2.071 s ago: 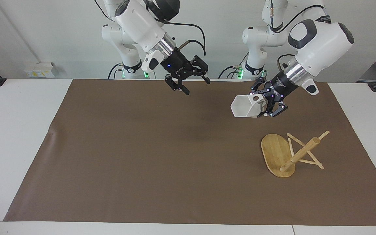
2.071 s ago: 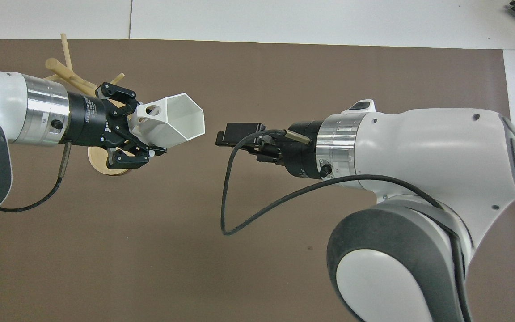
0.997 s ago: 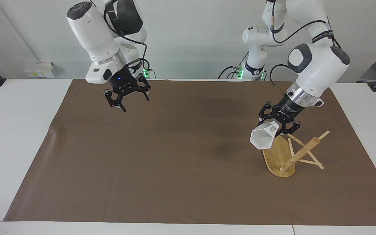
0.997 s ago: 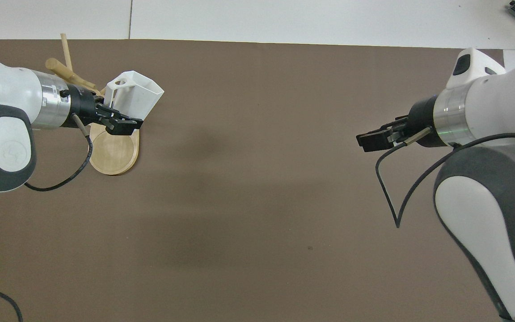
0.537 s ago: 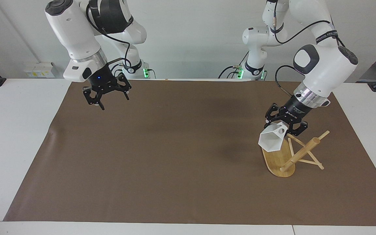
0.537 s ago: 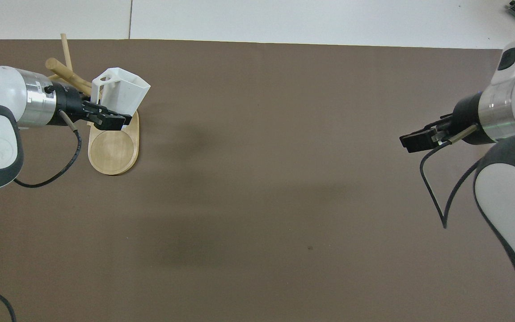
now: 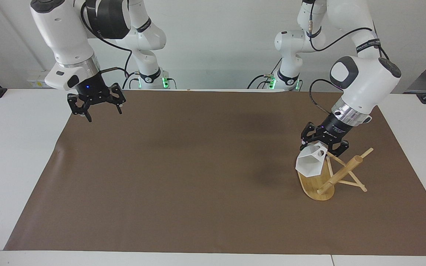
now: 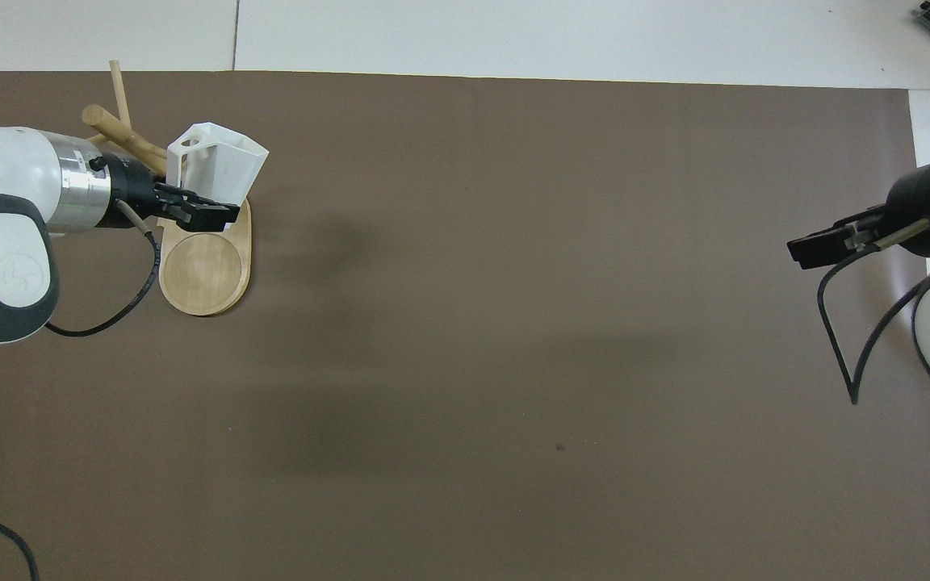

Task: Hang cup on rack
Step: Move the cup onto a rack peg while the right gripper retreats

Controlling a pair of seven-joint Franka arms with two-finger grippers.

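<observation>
Gripping the cup by its handle side, the left gripper is hanging over the rack, its fingers clenched on the white faceted body. Compared with two seconds ago, this gripper has come away from the open mat nearer the robots and dropped until the cup is sitting low over the rack's oval base, at the left arm's end of the table. Whether the cup is touching a peg or the base cannot be told. Over the last half second the cup has barely shifted.

Meanwhile the right gripper, released and empty with its fingers spread, has been pulling back from the middle of the table and is now hanging over the mat's corner at the right arm's end.

In the facing view the cup is lying tilted, its hexagonal mouth facing away from the robots and a little downward, its handle with the round hole turned up toward the gripper. Its long axis is running from the gripper's fingers down toward the base. The rack's thick post is leaning in that view toward the left arm's end, thin pegs crossing it.

Everything is resting on a brown mat covering a white table. White walls are standing past the arm bases, where small green lights are glowing.
</observation>
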